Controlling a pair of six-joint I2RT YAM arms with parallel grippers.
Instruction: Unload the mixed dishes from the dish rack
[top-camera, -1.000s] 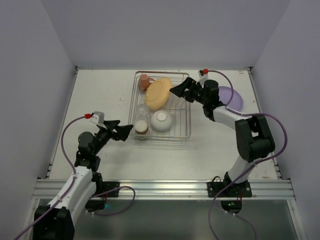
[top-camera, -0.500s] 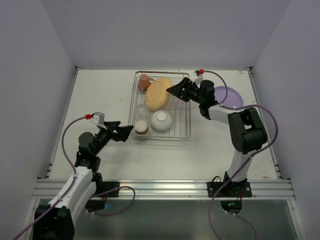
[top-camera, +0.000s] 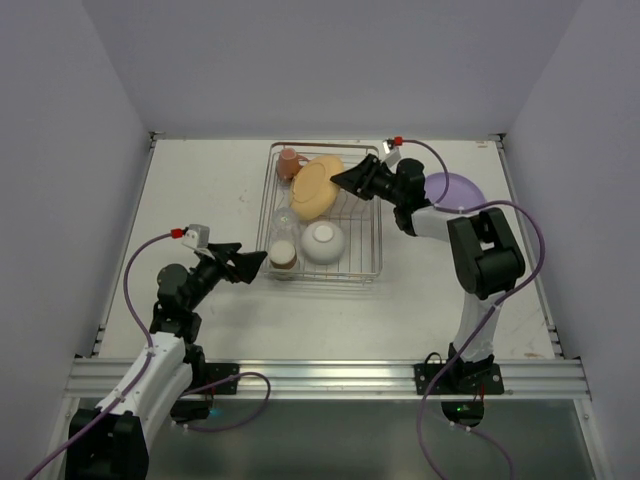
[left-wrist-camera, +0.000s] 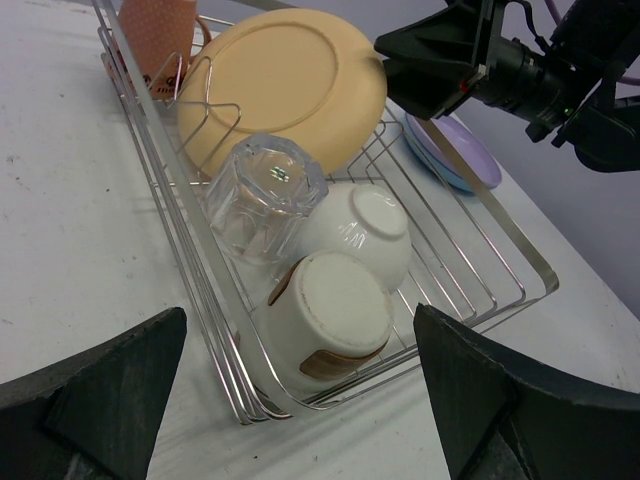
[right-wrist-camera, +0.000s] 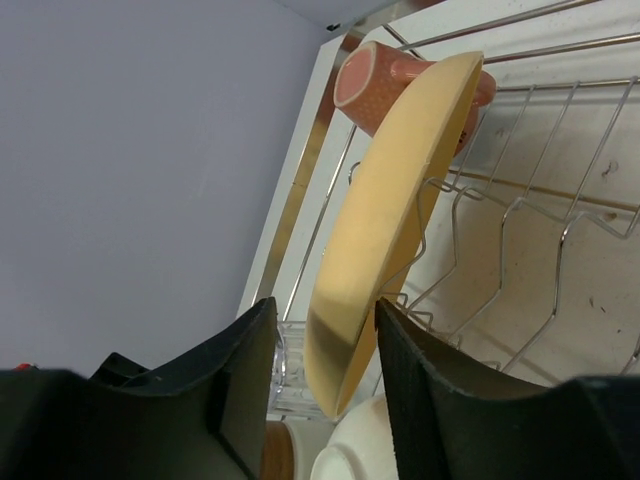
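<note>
Now right pincer (right-wrist-camera: 325, 328) astride yellow-orange plate (right-wrist-camera: 400, 190) rim, grip unclear; left pincer (top-camera: 258, 262) agape near dish rack (left-wrist-camera: 175, 200).

Right gripper (top-camera: 340, 181) has advanced toward the tabletop's left edge, over the right rim of the dish rack (top-camera: 379, 222), and now straddles the upper edge of the yellow-orange plate (top-camera: 315, 188). Its jaws have narrowed about that edge (a slit remains on one side, wrist view). The right arm's elbow has shifted slightly toward the far edge, still hiding the lower part of the lilac plate (top-camera: 457, 187).
</note>
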